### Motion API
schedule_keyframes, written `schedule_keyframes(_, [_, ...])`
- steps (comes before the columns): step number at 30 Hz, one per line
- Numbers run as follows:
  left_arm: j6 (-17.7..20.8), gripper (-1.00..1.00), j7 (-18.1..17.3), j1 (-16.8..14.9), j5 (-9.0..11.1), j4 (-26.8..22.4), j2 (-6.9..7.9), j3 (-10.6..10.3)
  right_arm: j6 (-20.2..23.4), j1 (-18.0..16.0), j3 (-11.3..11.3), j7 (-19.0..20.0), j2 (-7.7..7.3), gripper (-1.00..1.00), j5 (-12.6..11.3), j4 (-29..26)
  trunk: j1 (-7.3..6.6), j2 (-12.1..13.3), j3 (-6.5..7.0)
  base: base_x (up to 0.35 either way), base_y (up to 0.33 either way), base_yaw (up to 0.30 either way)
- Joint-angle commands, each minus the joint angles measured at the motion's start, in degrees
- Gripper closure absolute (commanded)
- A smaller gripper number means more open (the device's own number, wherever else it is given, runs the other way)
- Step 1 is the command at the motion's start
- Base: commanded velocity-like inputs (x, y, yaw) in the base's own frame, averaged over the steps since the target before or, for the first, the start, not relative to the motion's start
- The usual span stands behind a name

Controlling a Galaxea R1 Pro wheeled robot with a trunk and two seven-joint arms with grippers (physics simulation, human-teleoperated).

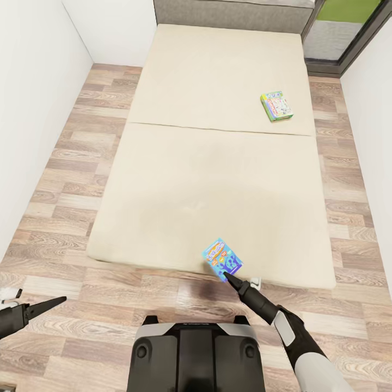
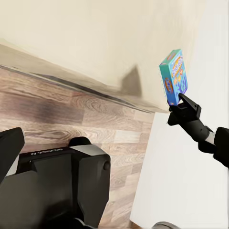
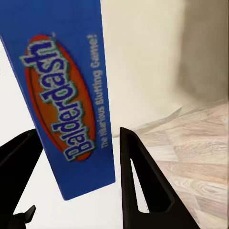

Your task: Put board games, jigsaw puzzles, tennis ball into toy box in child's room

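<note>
Right wrist view, blue "Balderdash" board game (image 3: 71, 95)

The left tool (image 1: 41, 306) is cut off at the head view's edge, and print on the far board game (image 1: 277, 105) can't be read.

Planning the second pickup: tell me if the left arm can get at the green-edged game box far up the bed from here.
Probably not. The green-edged game box lies far up the cream bed, while the left gripper sits low over the floor.
</note>
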Motion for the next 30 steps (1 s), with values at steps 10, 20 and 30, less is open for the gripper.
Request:
schedule_keyframes(10, [1.29,-1.0,-0.27,-0.06,-0.08,-0.6,-0.02,-2.76,5.74,0.61,-0.28,9.05,-1.71,1.0,0.64,-6.89,-2.17,3.96,1.75,-0.115,0.0,0.0])
schedule_keyframes(20, [2.71,-1.0,-0.27,-0.01,-0.02,-2.45,-0.2,-3.12,6.43,4.32,-0.56,15.92,-4.13,1.0,0.72,-7.51,-2.39,4.36,1.93,-0.068,0.0,0.0])
schedule_keyframes(30, [3.42,-1.0,-0.27,0.0,-0.03,-2.63,-0.33,-6.64,6.21,4.86,-0.67,18.45,-4.33,1.0,0.8,-7.54,-2.39,4.36,1.93,-0.003,0.0,0.0])
